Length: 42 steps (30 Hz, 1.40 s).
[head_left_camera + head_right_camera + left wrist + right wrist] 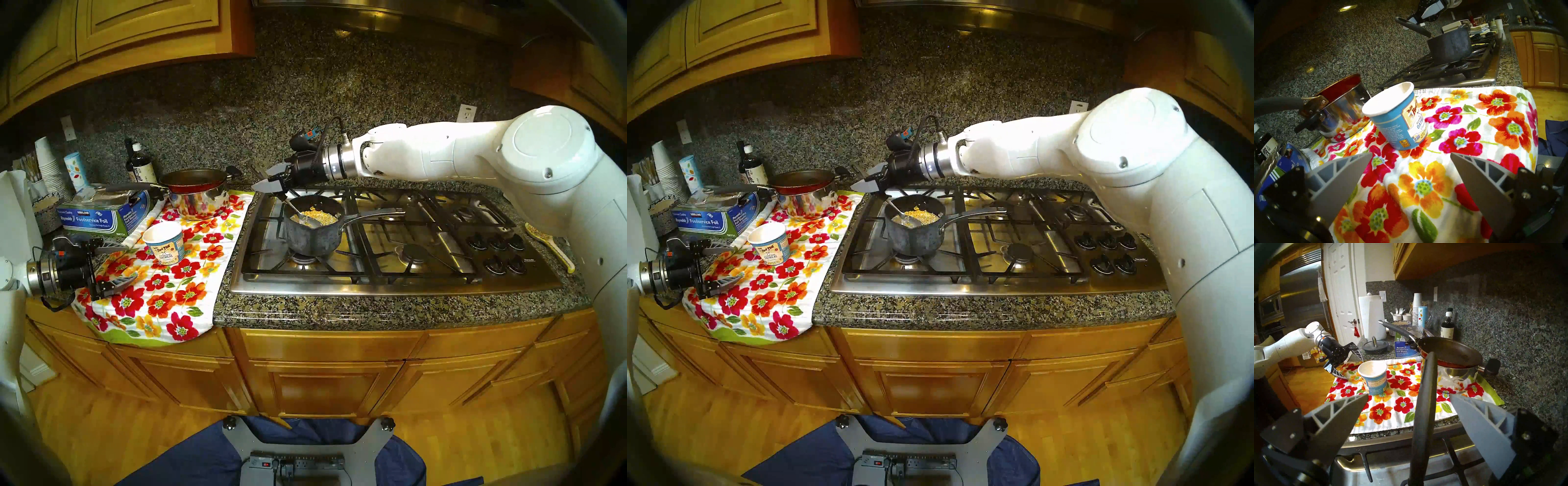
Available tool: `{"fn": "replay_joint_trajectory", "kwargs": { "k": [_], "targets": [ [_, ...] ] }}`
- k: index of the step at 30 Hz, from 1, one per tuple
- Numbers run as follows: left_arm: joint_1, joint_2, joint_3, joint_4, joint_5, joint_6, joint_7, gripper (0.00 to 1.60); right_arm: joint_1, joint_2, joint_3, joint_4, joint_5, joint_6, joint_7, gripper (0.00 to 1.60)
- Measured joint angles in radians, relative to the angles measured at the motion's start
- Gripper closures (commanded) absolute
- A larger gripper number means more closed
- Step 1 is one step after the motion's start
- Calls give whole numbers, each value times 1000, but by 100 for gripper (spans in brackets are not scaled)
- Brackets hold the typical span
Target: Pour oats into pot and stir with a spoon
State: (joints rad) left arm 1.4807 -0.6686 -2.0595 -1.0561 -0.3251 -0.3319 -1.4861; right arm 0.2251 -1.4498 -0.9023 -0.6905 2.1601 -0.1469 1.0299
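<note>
The dark grey pot (pixel 312 237) stands on the front left burner, its silver handle pointing right. Pale yellow oats (pixel 322 216) lie inside it. The spoon (pixel 307 221) rests with its bowl in the oats, and its black handle (pixel 1425 404) leans up to the back left. My right gripper (pixel 259 178) is open around that handle without touching it; the handle stands free between the fingers (pixel 1480 426). The white and blue Oatmeal cup (pixel 164 242) stands upright on the floral towel and looks empty inside. My left gripper (pixel 131 262) is open and empty, left of the cup (pixel 1396 115).
A shiny steel pot with a red pan on top (pixel 196 193) stands behind the cup. A foil box (pixel 101 217), a dark bottle (pixel 139 163) and stacked cups sit at the back left. The speckled spoon rest (pixel 549 247) lies right of the stove knobs (pixel 498 251).
</note>
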Motion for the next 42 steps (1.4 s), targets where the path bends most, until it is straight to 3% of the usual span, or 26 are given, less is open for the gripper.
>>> {"fn": "replay_joint_trajectory", "kwargs": {
  "k": [12, 13, 15, 16, 17, 30, 42],
  "targets": [
    [0, 0, 0, 0, -1, 0, 0, 0, -65, -42, 6, 130, 1, 37, 63, 0],
    [0, 0, 0, 0, -1, 0, 0, 0, -69, -45, 6, 139, 1, 39, 67, 33],
    [0, 1, 0, 0, -1, 0, 0, 0, -78, -50, 6, 160, 1, 45, 77, 114],
    [0, 1, 0, 0, -1, 0, 0, 0, -83, -53, 6, 172, 1, 48, 84, 143],
    [0, 1, 0, 0, -1, 0, 0, 0, -85, -55, 6, 177, 1, 49, 86, 160],
    [0, 1, 0, 0, -2, -1, 0, 0, -117, -73, 14, 248, 1, 62, 133, 160],
    [0, 1, 0, 0, -2, -1, 0, 0, -122, -48, 41, 260, 13, 4, 117, 160]
  ]
}}
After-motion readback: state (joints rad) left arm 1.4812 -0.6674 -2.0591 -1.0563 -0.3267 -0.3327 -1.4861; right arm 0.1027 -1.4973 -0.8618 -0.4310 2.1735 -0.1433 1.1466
